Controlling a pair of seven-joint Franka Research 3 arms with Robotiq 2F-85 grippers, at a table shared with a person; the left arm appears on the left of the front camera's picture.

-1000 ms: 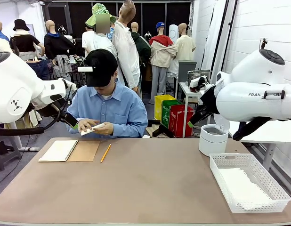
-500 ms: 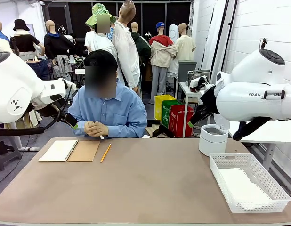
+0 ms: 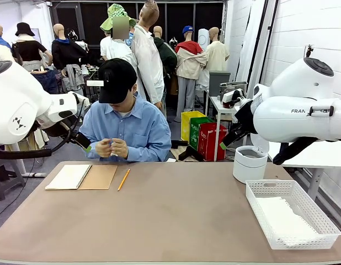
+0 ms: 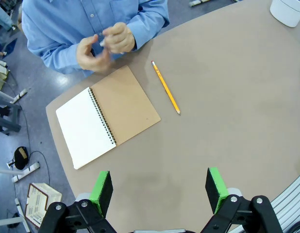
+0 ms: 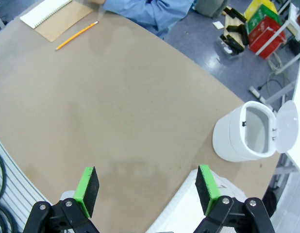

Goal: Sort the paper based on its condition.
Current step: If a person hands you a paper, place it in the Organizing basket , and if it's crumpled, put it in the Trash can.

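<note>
The person at the far side presses a small crumpled bit of white paper (image 3: 111, 146) between both hands (image 4: 104, 44), just beyond the table's far edge. More white paper (image 3: 281, 218) lies flat in the lattice basket (image 3: 298, 240) at the front right. My left gripper (image 4: 158, 191) hangs open and empty above the table's left part, short of the notebook. It also shows at the far left (image 3: 84, 143), close to the person's hands. My right gripper (image 5: 146, 189) is open and empty too, high over the right side (image 3: 227, 141).
A spiral notebook (image 3: 82, 176) with a brown cover lies open at the far left, a yellow pencil (image 3: 123, 179) beside it. A white lidded bin (image 3: 249, 163), its lid up (image 5: 286, 121), stands behind the basket. The brown tabletop (image 3: 170, 215) is bare in the middle.
The person has squeezed the sheet, held flat a second ago, into a small wad between both hands. Neither arm has moved.
</note>
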